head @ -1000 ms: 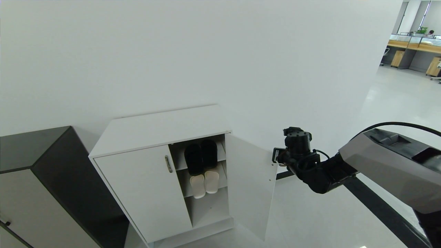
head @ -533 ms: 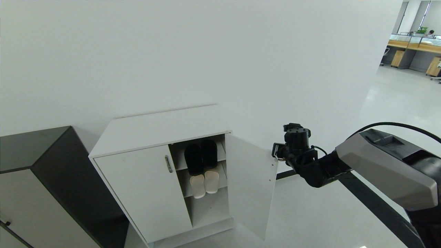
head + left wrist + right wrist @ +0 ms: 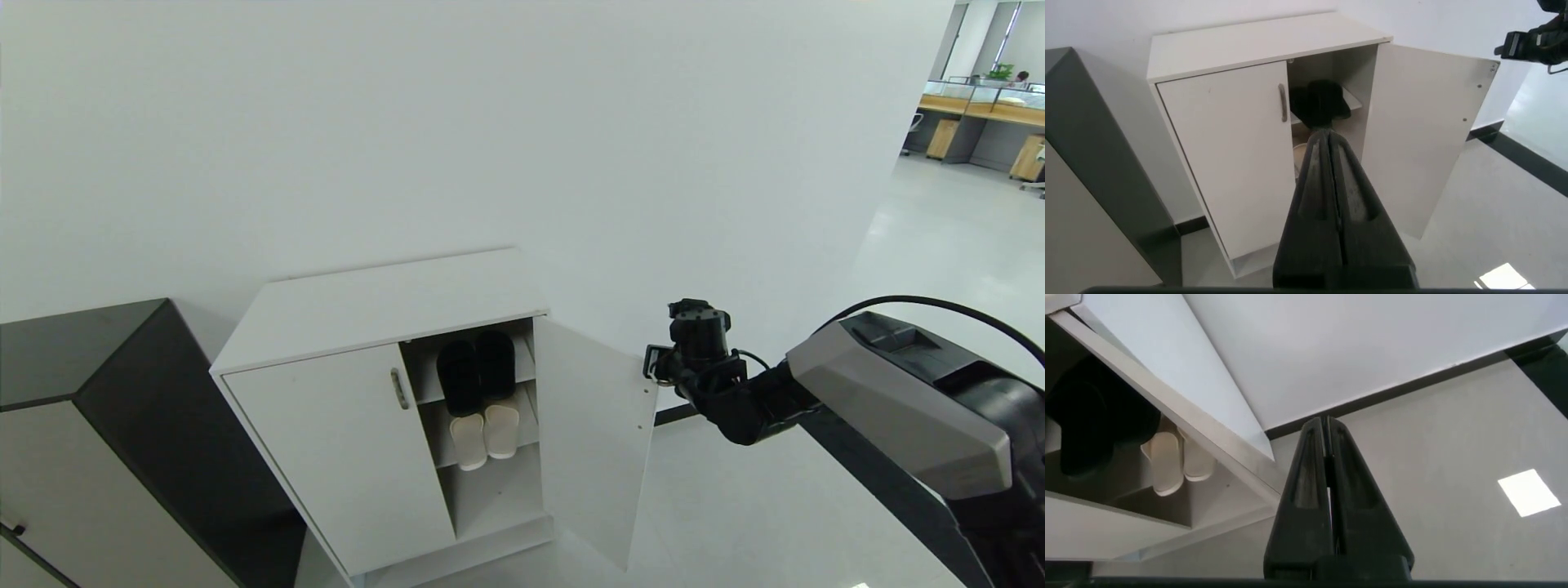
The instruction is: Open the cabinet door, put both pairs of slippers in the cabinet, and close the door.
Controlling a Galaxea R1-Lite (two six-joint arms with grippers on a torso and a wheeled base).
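The white cabinet (image 3: 367, 302) stands against the wall with its left door shut and its right door (image 3: 592, 433) swung wide open. Inside, black slippers (image 3: 476, 367) lie on the upper shelf and white slippers (image 3: 485, 433) on the shelf below. My right gripper (image 3: 651, 364) is shut and empty, right at the open door's outer edge near its top corner. The right wrist view has those fingers (image 3: 1327, 423) pressed together beside the door (image 3: 1167, 359). My left gripper (image 3: 1326, 135) is shut and empty, out in front of the cabinet opening.
A dark grey cabinet (image 3: 82, 351) stands close on the left of the white one. A black strip (image 3: 882, 490) runs across the pale floor to the right. Open floor lies in front of the door; office desks (image 3: 980, 106) are far off at the right.
The right arm has shifted slightly left, closer to the door's outer edge. The door and slippers stand as before.
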